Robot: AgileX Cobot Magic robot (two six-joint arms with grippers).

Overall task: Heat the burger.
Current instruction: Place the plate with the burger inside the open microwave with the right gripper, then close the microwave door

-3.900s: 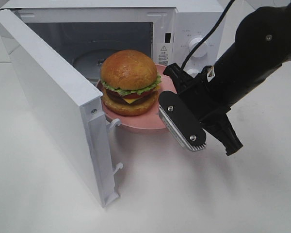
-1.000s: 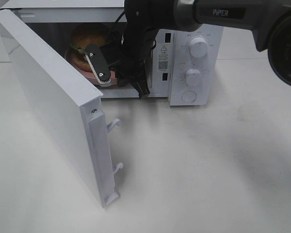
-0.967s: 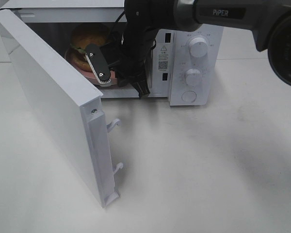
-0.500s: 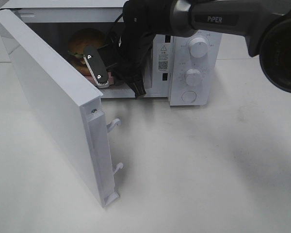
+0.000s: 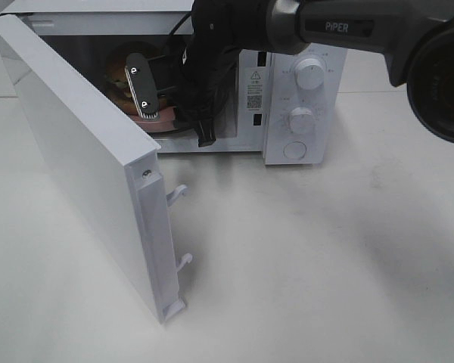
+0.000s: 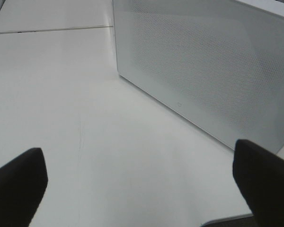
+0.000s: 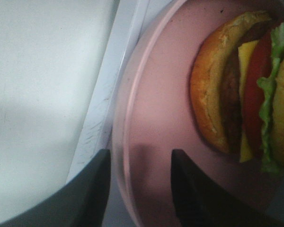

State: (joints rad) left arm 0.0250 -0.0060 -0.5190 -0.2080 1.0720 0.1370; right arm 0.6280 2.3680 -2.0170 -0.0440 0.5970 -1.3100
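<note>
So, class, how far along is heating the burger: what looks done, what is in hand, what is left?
Done: the burger on its pink plate sits inside the microwave. In hand: the right gripper straddles the plate's rim with its jaws apart, not clamped. Left: pull that arm out, shut the open door and set the knobs.

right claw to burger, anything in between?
Only bare pink plate separates the right claw from the burger; the plate's rim sits inside the open claw. The right wrist view shows it.
</note>
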